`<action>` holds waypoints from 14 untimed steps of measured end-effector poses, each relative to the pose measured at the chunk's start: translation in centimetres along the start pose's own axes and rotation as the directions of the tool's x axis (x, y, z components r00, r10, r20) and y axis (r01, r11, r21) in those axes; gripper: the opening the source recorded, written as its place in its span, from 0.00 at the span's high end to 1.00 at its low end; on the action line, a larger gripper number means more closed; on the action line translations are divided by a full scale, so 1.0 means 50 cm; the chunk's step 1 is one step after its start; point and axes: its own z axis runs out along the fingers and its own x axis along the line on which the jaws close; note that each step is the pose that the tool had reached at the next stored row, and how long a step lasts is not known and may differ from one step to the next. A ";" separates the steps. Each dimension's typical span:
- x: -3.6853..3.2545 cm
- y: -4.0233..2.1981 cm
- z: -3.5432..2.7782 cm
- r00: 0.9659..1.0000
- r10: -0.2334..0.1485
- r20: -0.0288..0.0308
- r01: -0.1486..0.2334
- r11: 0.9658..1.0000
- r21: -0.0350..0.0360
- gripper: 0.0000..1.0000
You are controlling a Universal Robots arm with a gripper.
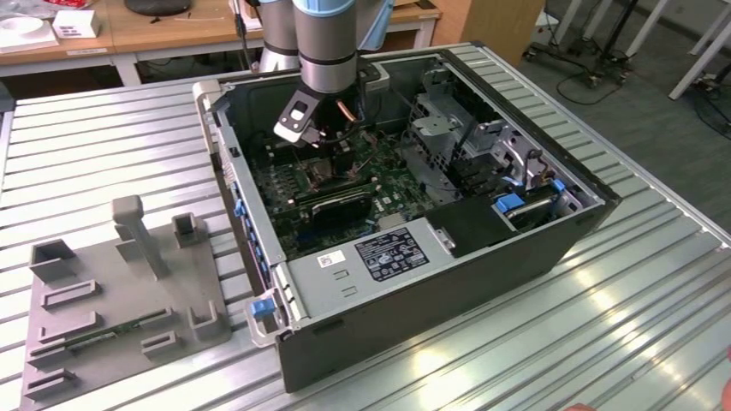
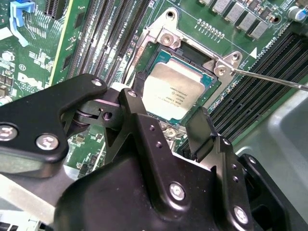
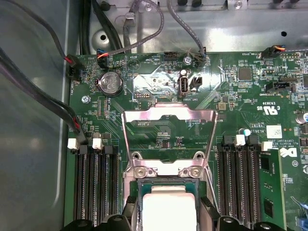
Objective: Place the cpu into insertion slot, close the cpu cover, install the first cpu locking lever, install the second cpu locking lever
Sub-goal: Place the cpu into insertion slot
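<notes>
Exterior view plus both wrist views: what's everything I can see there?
case: one, dark, open, on table
table: one, silvery, slatted, under case and tray
tray: one, grey, exterior view's left of case
motherboard: one, green, inside case
slot: one, black, on motherboard
cpu: one, silvery-tan, lying in slot
cover: one, silvery, swung open beside slot
lever: one, silvery rod, beside slot
memory slots: several, black, flanking slot
arm: one, grey and blue, reaching into case
gripper: one, black, open, over cpu
</notes>
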 end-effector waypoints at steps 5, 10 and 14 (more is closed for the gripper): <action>0.000 0.000 0.000 1.000 0.000 0.001 0.000 1.000 0.017 0.38; 0.000 0.000 0.000 1.000 0.000 0.001 0.000 1.000 0.028 0.38; 0.000 0.000 0.004 1.000 0.000 0.001 0.000 1.000 0.028 0.38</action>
